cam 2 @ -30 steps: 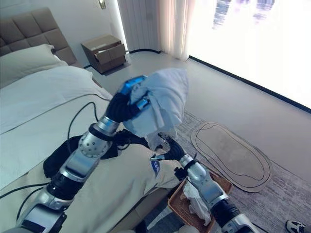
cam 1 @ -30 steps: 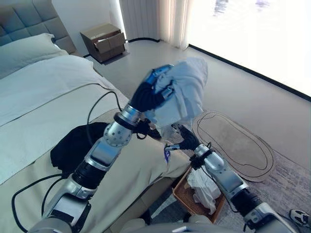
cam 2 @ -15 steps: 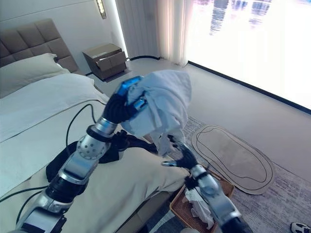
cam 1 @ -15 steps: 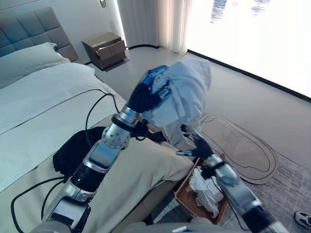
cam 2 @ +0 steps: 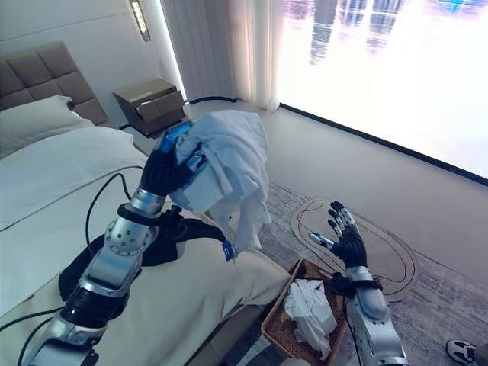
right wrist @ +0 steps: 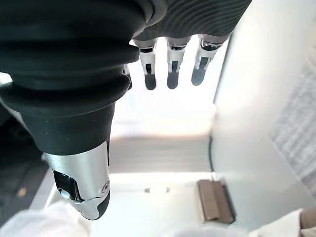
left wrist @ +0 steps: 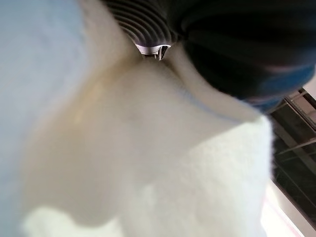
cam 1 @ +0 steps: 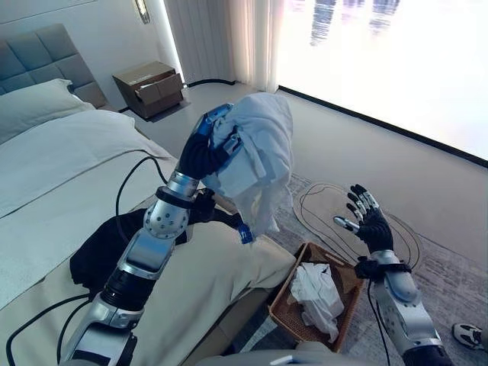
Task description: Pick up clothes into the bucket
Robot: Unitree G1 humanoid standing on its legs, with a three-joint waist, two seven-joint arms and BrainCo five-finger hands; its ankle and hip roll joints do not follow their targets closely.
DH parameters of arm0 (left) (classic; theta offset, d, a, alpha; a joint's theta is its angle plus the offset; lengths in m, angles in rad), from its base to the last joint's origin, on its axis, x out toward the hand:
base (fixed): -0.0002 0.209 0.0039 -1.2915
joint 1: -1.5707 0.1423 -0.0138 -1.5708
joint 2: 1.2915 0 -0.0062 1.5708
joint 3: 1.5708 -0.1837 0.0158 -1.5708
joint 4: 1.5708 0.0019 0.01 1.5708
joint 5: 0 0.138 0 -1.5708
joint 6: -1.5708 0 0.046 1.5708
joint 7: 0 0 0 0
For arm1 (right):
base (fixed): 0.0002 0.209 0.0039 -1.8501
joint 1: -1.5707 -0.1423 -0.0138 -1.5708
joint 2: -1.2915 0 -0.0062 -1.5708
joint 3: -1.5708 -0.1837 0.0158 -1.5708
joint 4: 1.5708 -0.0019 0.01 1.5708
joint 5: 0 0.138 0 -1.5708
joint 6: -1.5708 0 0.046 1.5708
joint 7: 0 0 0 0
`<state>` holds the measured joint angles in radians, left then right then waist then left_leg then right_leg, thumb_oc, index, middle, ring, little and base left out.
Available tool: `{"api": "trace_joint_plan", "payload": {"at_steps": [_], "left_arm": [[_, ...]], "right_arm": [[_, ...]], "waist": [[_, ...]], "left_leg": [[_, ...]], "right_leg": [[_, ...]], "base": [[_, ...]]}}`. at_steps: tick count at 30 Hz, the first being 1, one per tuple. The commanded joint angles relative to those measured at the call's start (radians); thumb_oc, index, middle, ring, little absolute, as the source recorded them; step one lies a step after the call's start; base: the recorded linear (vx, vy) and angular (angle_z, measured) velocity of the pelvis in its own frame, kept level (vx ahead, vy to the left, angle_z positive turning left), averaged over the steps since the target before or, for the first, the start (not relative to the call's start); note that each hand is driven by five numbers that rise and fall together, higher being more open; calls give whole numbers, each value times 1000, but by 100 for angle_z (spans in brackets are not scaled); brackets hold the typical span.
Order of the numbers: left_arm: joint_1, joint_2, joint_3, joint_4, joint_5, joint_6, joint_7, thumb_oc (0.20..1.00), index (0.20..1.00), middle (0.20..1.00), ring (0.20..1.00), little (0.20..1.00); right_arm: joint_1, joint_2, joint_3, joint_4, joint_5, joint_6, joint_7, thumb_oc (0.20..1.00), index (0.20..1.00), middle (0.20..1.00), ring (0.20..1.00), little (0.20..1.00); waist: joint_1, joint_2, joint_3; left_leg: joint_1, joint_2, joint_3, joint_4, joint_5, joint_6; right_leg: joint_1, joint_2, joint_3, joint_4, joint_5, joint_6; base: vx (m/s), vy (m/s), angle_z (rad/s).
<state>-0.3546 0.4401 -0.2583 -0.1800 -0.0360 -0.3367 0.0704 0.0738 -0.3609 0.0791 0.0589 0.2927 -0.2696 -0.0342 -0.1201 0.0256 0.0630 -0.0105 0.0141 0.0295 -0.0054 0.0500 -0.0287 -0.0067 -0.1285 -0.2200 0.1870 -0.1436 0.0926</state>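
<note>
My left hand (cam 1: 204, 152) is raised high above the bed's corner and is shut on a bunched white garment (cam 1: 255, 164) that hangs down from it. The same cloth (left wrist: 148, 163) presses close against the left wrist camera. Below and to the right, a brown wicker basket (cam 1: 352, 276) stands on the floor beside the bed, with white clothes (cam 1: 316, 293) inside. My right hand (cam 1: 370, 221) is held up open, fingers spread, over the basket's far right side, holding nothing. Its straight fingers (right wrist: 170, 74) point toward the room's wall. A black garment (cam 1: 103, 248) lies on the bed.
The bed (cam 1: 69, 160) with beige blanket and pillows lies to the left. A brown nightstand (cam 1: 149, 88) stands by the far wall. An oval mat (cam 1: 328, 206) lies on a grey rug beyond the basket. A bright window runs along the right.
My right hand has moved away from the garment's hanging end and swung right and up, still open over the basket's far side. The camera has shifted; my left hand still holds the garment high.
</note>
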Motion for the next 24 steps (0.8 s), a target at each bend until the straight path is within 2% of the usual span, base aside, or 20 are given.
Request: {"api": "trace_joint_plan", "payload": {"at_steps": [1, 9, 20, 21, 22, 24], "left_arm": [[-56, 9, -1, -85, -112, -46, -29, 200, 200, 200, 200, 200], [-66, -25, -85, -135, -204, -30, -96, 200, 200, 200, 200, 200], [-101, -60, -176, -182, -291, -8, -126, 200, 200, 200, 200, 200], [-106, -64, -182, -179, -295, -8, -126, 200, 200, 200, 200, 200], [-107, -65, -185, -175, -291, -9, -121, 200, 200, 200, 200, 200], [-105, -63, -181, -165, -287, -9, -121, 200, 200, 200, 200, 200]], "right_arm": [[-135, 19, 54, -61, -69, -66, -17, 1000, 1000, 1000, 1000, 1000], [-295, 50, 240, 38, -27, -19, 50, 1000, 1000, 1000, 1000, 1000], [-427, 107, 380, 114, -9, 17, 57, 1000, 1000, 1000, 1000, 1000], [-433, 108, 389, 105, 8, 16, 69, 310, 310, 310, 310, 310], [-431, 109, 391, 97, 23, 14, 75, 200, 200, 200, 200, 200], [-426, 103, 388, 83, 48, 9, 93, 200, 200, 200, 200, 200]], "waist": [[16, -56, -25], [41, -61, -23], [56, -66, -17], [56, -66, -16], [56, -66, -16], [55, -66, -16]], "left_leg": [[-20, 42, -19, 30, -47, -12], [-24, 41, -27, 35, -46, -9], [-33, 41, -25, 41, -46, -8], [-34, 40, -25, 41, -46, -9], [-34, 41, -25, 41, -46, -8], [-34, 40, -26, 42, -46, -8]], "right_leg": [[16, -85, 28, -170, 201, 95], [16, -83, 29, -176, 203, 90], [13, -81, 32, -179, 207, 87], [11, -81, 33, -179, 208, 87], [11, -81, 33, -179, 208, 87], [11, -82, 34, -179, 207, 87]], "base": [[0, 0, 0], [0, 0, 0], [0, 0, 0], [0, 0, 0], [0, 0, 0], [0, 0, 0]]}}
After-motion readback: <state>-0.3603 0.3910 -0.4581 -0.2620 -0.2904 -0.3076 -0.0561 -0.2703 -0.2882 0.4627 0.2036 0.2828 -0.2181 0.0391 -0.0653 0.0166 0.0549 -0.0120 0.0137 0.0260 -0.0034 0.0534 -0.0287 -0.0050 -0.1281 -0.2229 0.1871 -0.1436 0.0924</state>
